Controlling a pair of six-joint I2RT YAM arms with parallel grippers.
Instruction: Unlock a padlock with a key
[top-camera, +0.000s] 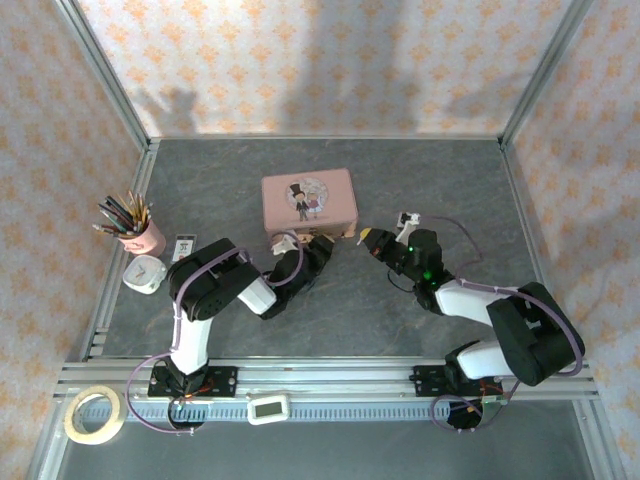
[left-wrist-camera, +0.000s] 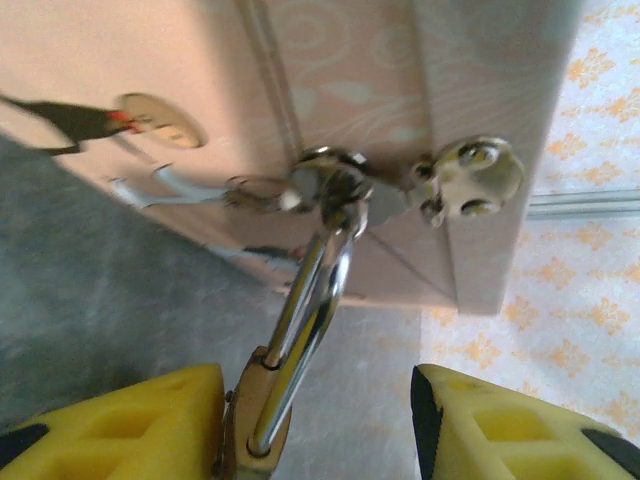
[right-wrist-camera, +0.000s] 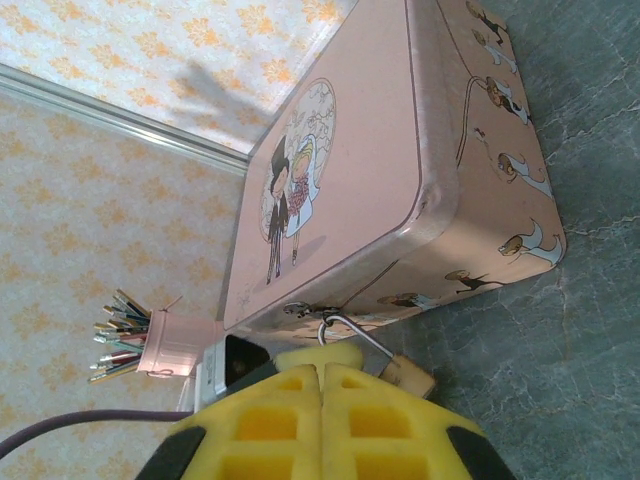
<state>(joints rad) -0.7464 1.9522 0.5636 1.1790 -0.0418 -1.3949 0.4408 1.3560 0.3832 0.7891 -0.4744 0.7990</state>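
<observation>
The small brass padlock (left-wrist-camera: 252, 425) hangs by its silvery shackle (left-wrist-camera: 315, 290) from the hasp on the front of the pink tin (top-camera: 310, 198). My left gripper (left-wrist-camera: 315, 400) is open around the lock. The brass body lies against its left finger (left-wrist-camera: 120, 425), while the right finger (left-wrist-camera: 510, 425) stands clear. In the right wrist view the padlock (right-wrist-camera: 410, 375) shows just past my right gripper (right-wrist-camera: 320, 375), whose yellow pads are pressed shut. From above, the left gripper (top-camera: 300, 244) is at the tin's front edge and the right gripper is just beyond its front right corner. The key is out of view.
A pink cup of pencils (top-camera: 143, 234), a white clock (top-camera: 146, 273) and a small remote (top-camera: 184, 247) stand at the left. A tape roll (top-camera: 94, 413) and a white timer (top-camera: 268, 408) lie on the front rail. Metal posts frame the table.
</observation>
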